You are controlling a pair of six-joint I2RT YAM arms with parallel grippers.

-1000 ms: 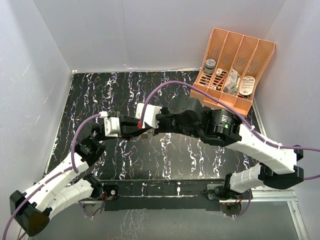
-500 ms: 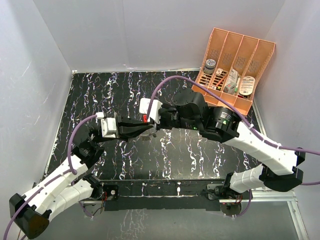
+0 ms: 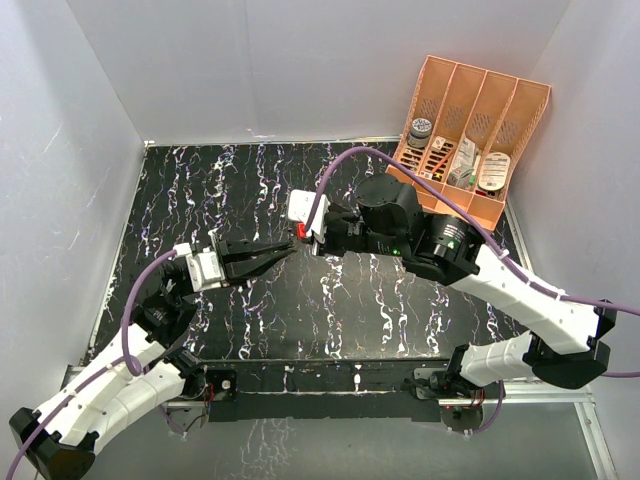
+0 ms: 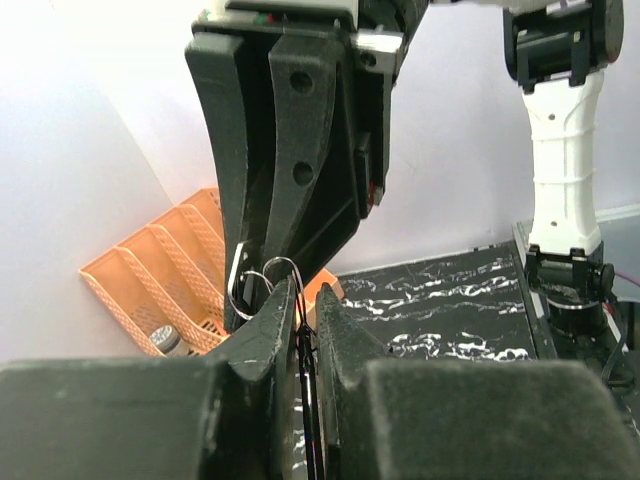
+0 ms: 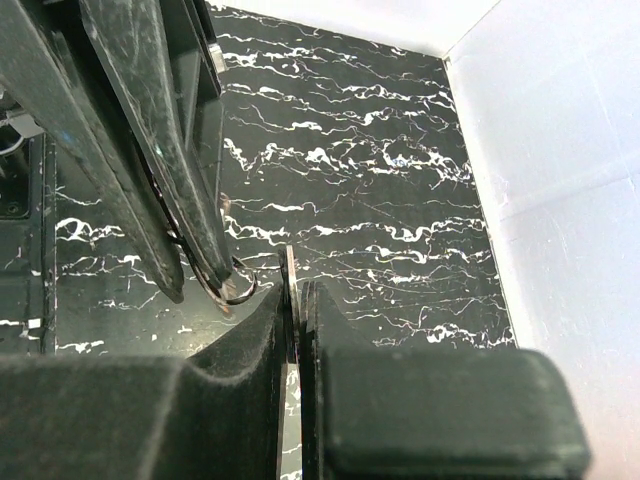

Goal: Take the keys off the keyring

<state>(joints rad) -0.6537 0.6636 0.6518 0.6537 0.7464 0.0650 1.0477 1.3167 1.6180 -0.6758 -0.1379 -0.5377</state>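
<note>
My left gripper (image 3: 284, 251) points right at mid-table, shut on the keyring, a thin silver wire loop (image 4: 262, 276) that sticks out past its fingertips (image 4: 272, 312). My right gripper (image 3: 303, 233) meets it from the right, shut on a flat metal key (image 5: 290, 268) held edge-on between its pads. A small red piece shows on the side of the right gripper. In the right wrist view the keyring (image 5: 232, 293) hangs at the left gripper's fingers (image 5: 185, 190), just left of the key. The two grippers are tip to tip above the table.
An orange divided organiser (image 3: 470, 135) with small items leans in the far right corner and also shows in the left wrist view (image 4: 160, 290). White walls enclose the black marbled table (image 3: 380, 310) on the left, back and right.
The left arm has drawn back to the lower left and the right gripper has shifted up and right. The grippers, overlapping before, now meet only at their tips.
</note>
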